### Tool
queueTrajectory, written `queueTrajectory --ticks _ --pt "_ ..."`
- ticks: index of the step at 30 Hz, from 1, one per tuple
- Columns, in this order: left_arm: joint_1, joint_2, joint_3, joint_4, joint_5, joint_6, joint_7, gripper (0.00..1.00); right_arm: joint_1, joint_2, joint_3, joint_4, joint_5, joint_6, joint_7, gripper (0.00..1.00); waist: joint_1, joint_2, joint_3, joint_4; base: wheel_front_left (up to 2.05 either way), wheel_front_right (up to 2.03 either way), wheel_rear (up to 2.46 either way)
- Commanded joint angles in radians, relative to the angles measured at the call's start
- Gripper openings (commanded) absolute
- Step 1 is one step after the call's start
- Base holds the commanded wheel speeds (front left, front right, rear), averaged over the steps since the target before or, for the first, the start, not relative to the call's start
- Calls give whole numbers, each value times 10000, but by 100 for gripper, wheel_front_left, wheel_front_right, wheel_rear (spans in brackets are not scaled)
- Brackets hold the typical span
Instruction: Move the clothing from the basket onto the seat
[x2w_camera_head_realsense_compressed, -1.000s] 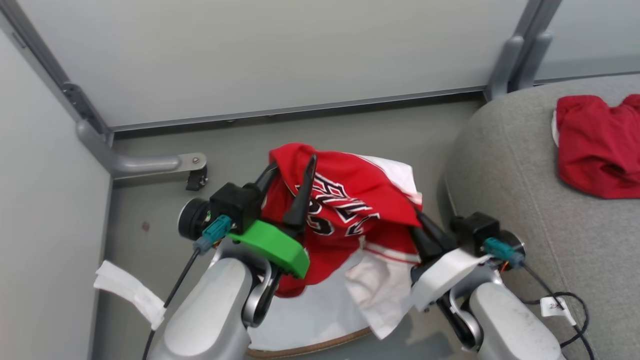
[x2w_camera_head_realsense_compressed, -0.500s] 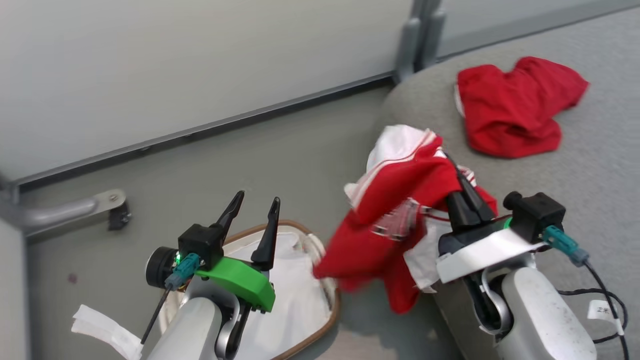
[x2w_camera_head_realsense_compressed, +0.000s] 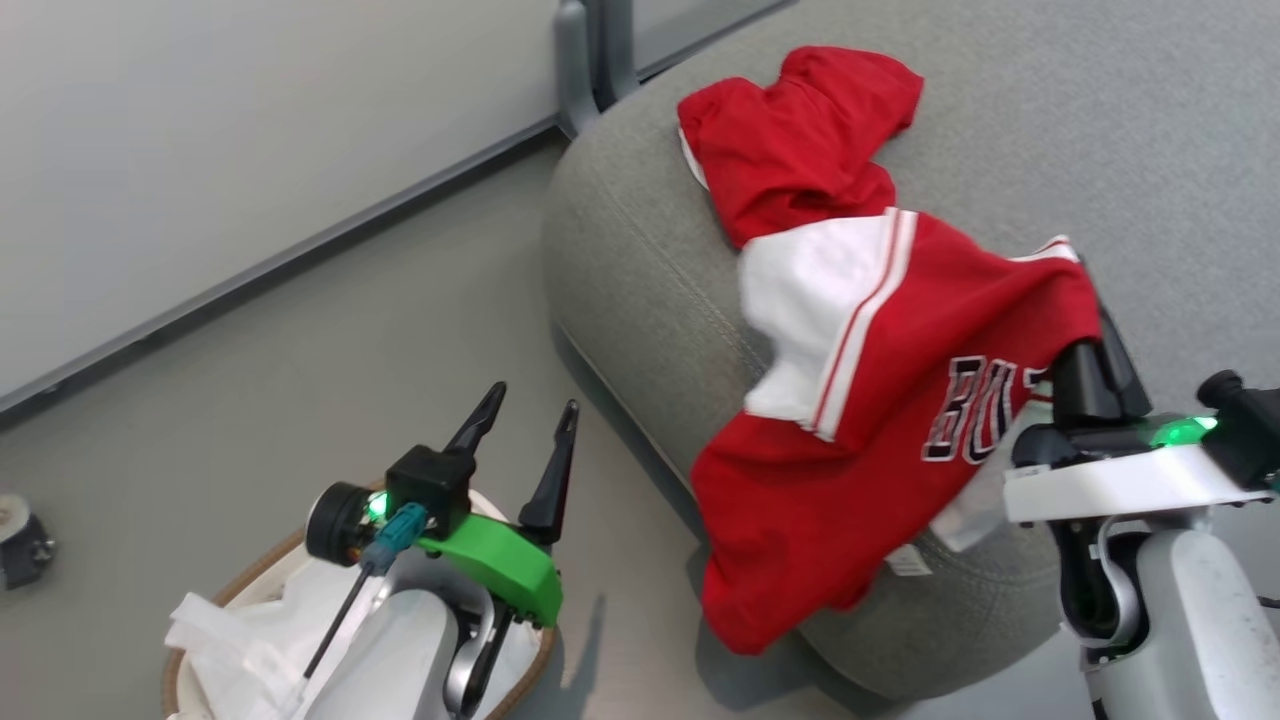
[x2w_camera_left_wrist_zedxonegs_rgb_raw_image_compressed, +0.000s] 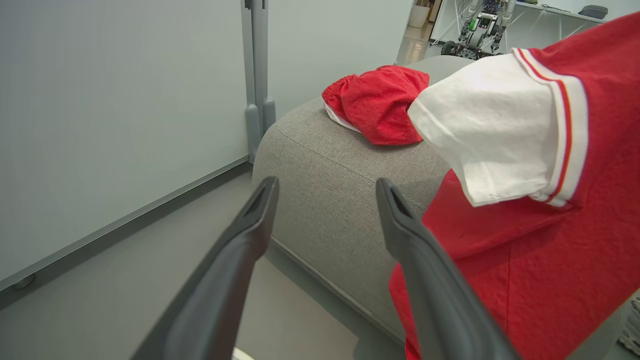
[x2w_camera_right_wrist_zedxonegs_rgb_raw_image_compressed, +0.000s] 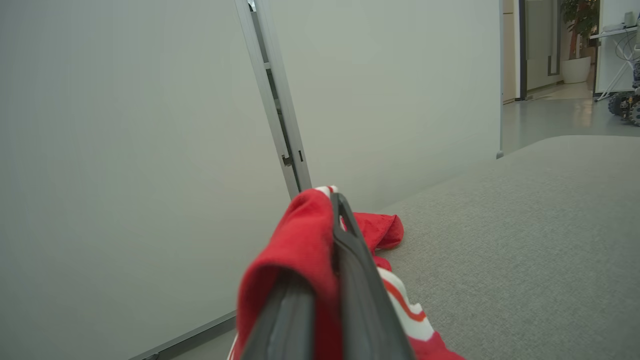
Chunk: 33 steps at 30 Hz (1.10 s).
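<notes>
Carrying: jersey (x2w_camera_head_realsense_compressed: 900, 400) was bunched over the basket (x2w_camera_head_realsense_compressed: 235, 585) a second ago; it now hangs from the right gripper over the seat (x2w_camera_head_realsense_compressed: 640, 250) edge, hem hanging floorward.
Right fingers (x2w_camera_head_realsense_compressed: 1100, 350): pinched shut on red cloth, arm low over the seat.
Left fingers (x2w_camera_head_realsense_compressed: 535, 400): have let go; spread wide, empty, above the basket.
Second red garment (x2w_camera_head_realsense_compressed: 800, 130): beyond the right fingertips, on the seat.
Remaining: release, probably.
</notes>
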Motion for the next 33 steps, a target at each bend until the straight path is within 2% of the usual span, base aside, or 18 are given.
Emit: queueTrajectory --ticks 1,5,8,10,16,21,24,29,33 --pt "-206 50 -117 38 -82 -41 5 100 90 2 -129 -172 -125 -11 -26 0 0 -1 536 -530 0 0 0" --pt "-497 186 -596 97 -321 -44 5 100 -346 -3 -562 -625 -703 -11 -26 0 0 -1 766 -580 0 0 0" --pt "-600 333 -795 97 -416 -46 5 100 -1142 -7 -659 -778 -1567 -11 -26 0 0 -1 985 -588 0 0 0" --pt "-638 441 -856 75 -470 -46 5 100 -1762 -290 -581 -605 -2018 -11 -26 0 0 -1 1120 -592 0 0 0" --pt "-670 994 -813 -170 -304 -48 5 100 -4972 -1710 -434 720 -2704 -12 -26 0 0 -1 1792 -585 0 0 0" --pt "-622 1303 -547 -478 -175 -47 5 100 -7651 -2545 -175 2158 -3210 -12 -23 0 0 -1 2364 -526 0 0 0" --pt "-839 1403 -694 -694 -107 -47 5 100 -9034 -3021 -416 3030 -3706 -12 -22 0 0 -1 2777 -140 0 0 0" --pt "-1261 1507 -986 -965 -201 -47 5 100 -10320 -3377 -802 4329 -4611 -12 6 0 0 -1 3436 572 0 0 0" --pt "-1684 1570 -1250 -1161 -266 -48 5 100 -10231 -3116 -1299 5258 -4968 -12 -4 0 0 -1 3939 1066 0 0 0"
